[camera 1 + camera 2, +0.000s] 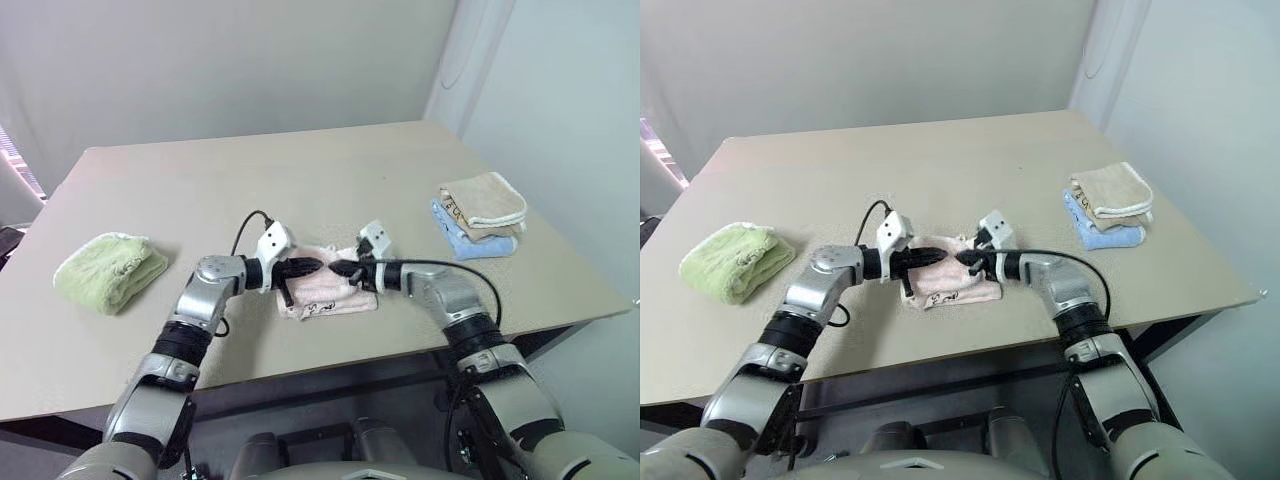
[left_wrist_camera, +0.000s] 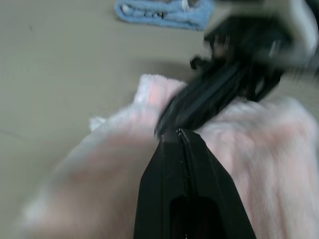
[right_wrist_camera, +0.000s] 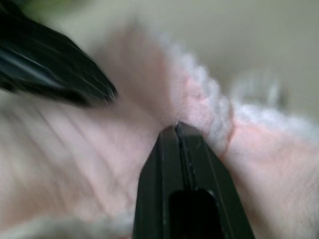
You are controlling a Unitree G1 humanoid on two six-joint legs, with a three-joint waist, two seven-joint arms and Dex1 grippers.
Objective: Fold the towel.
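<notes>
Left claw (image 1: 308,267) and right claw (image 1: 340,267), both closed with fingers pressed together, meet tip to tip over the pink towel (image 1: 325,292), which lies bunched near the table's (image 1: 300,180) front edge

Pale pink towel (image 1: 325,292), folded small, near table's front edge

- Both pincers, the left pincer (image 1: 312,266) and the right pincer (image 1: 338,267), meet tip to tip over the towel (image 1: 325,292), crowding the middle.
- Green towel (image 1: 110,270) blocks the table (image 1: 300,170) at far left; the beige and blue stack (image 1: 478,215) blocks the right.
- Far half lies bare.
</notes>
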